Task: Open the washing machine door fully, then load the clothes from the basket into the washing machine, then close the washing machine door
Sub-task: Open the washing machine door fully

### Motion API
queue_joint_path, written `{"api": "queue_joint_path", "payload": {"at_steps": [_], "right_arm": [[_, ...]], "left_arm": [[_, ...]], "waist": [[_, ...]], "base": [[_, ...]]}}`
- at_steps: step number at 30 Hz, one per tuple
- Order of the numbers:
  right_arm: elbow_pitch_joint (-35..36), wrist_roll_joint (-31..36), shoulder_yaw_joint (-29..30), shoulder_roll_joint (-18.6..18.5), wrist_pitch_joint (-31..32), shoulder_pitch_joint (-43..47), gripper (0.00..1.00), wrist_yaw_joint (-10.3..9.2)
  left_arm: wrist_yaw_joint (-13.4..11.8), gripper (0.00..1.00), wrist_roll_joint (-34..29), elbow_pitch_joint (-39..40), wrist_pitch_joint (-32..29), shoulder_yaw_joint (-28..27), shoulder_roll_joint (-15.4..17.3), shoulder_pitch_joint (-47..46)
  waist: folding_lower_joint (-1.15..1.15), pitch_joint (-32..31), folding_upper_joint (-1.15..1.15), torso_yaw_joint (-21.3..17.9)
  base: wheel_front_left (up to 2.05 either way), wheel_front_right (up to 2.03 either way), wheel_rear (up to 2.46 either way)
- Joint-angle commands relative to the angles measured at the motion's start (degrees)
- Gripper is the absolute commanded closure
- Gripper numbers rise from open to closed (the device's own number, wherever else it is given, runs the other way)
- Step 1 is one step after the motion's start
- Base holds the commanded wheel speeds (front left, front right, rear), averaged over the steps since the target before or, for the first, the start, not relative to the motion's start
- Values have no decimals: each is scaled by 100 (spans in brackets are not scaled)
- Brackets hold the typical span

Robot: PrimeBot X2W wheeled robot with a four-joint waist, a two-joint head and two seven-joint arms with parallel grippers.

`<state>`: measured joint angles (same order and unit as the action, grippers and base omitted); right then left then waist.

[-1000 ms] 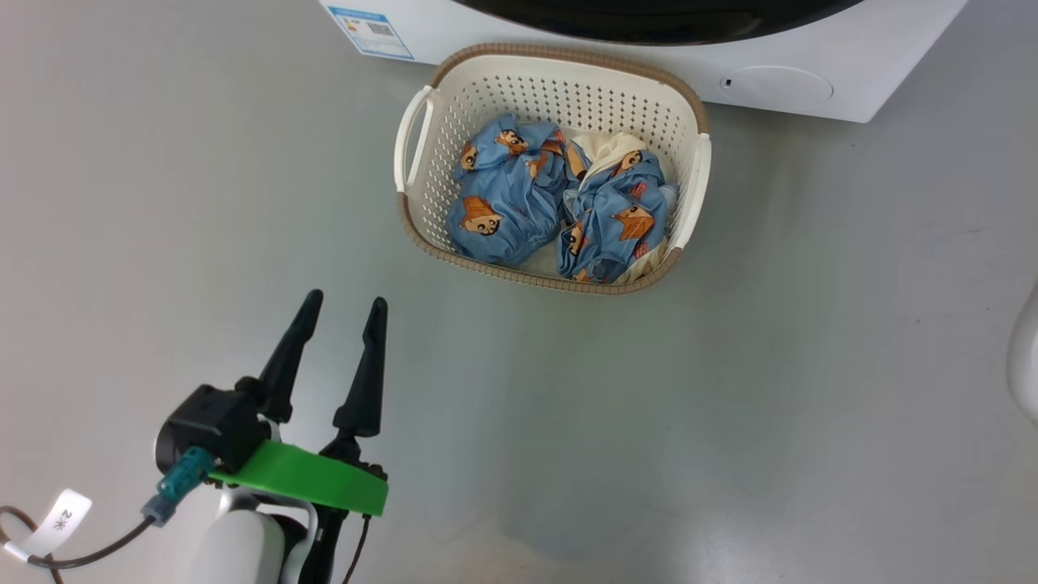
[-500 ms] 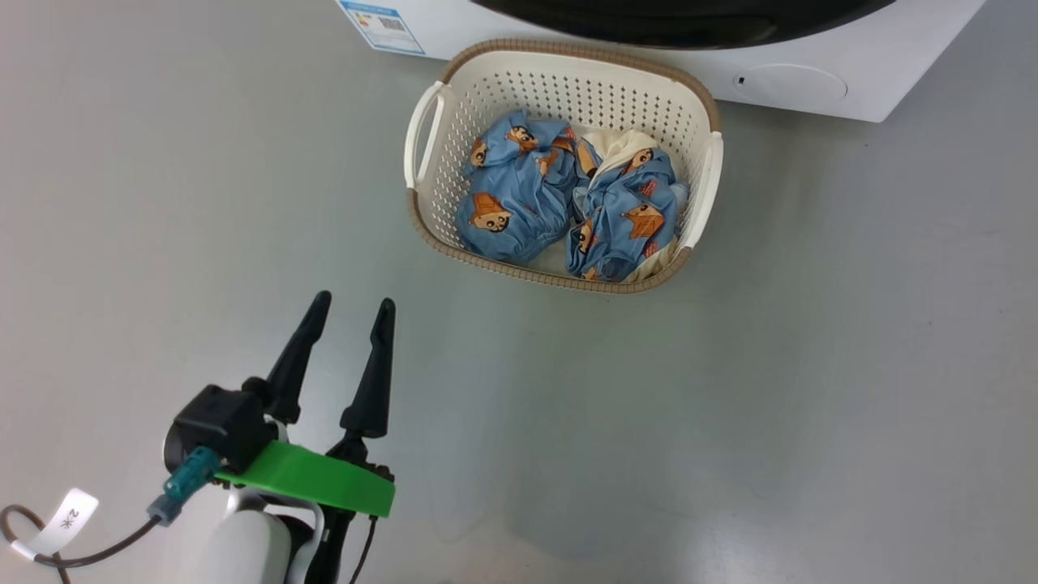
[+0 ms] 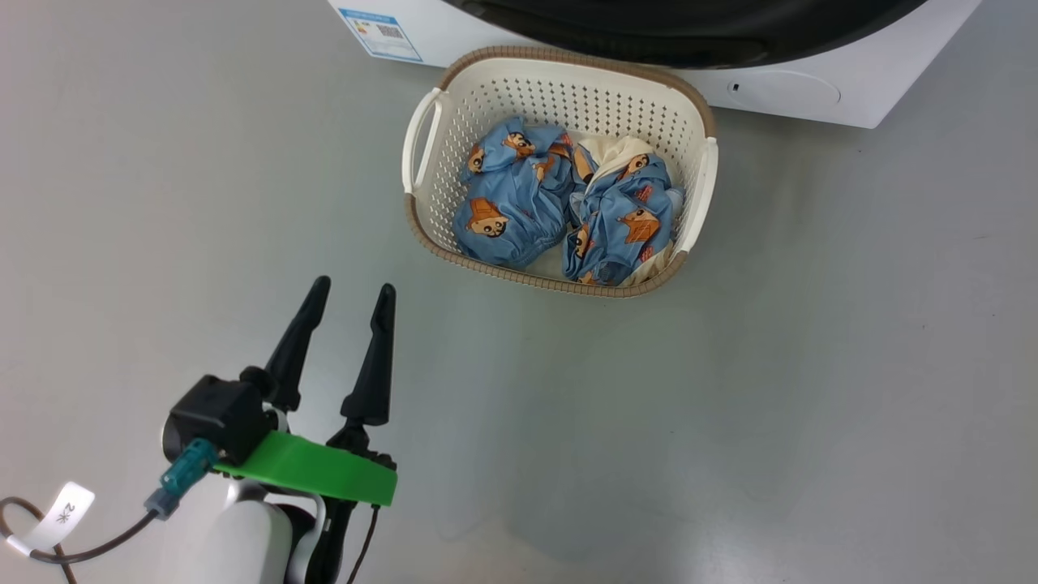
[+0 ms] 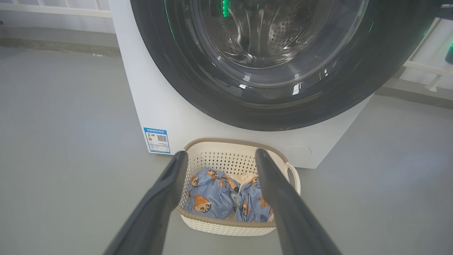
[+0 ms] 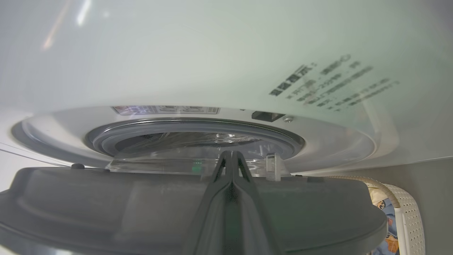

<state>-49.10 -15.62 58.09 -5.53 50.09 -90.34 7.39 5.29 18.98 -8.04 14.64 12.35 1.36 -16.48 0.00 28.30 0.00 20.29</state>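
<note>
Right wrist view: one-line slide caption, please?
Shut right gripper across the inner side of the ajar washing machine door, gasket beyond, basket at lower right.

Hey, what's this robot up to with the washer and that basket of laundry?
The robot is dealing with the washing machine door, which stands partly open. Its right gripper, fingers pressed together, lies along the door's grey inner side, facing the washing machine. The left gripper is open and empty, held above the floor short of the basket. The clothes lie bunched in the basket in front of the machine, not yet loaded.
</note>
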Motion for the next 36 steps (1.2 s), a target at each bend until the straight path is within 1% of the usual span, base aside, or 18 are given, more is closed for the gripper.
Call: {"api": "queue_joint_path", "payload": {"at_steps": [1,9,19,27,32,33,36], "right_arm": [[55,39,-144,264,184,-198,100,10],[46,-181,-388,265,628,-117,100,10],[250,-593,-912,265,1438,407,100,10],[309,-1434,-1352,265,2072,781,100,10],[395,-2093,-1802,265,2471,1183,100,10],[395,-2093,-1802,265,2471,1183,100,10],[481,-2515,-2142,265,2655,1471,100,10]], "left_arm": [[-25,0,-13,158,36,-200,152,-30],[-34,0,-55,212,36,-220,152,-29],[-26,0,-142,270,36,-299,152,11],[-14,0,-218,283,36,-336,152,80],[8,0,-313,282,36,-404,152,169],[8,0,-313,282,36,-404,152,169],[27,0,-368,277,36,-434,152,225]], "waist": [[0,-9,0,-2],[0,-49,0,-29],[0,-189,0,-149],[0,-344,0,-226],[0,-517,0,-316],[0,-517,0,-316],[0,-635,0,-372]], "base": [[0,0,0],[0,0,0],[0,0,0],[0,0,0],[0,0,0],[0,0,0],[0,0,0]]}}
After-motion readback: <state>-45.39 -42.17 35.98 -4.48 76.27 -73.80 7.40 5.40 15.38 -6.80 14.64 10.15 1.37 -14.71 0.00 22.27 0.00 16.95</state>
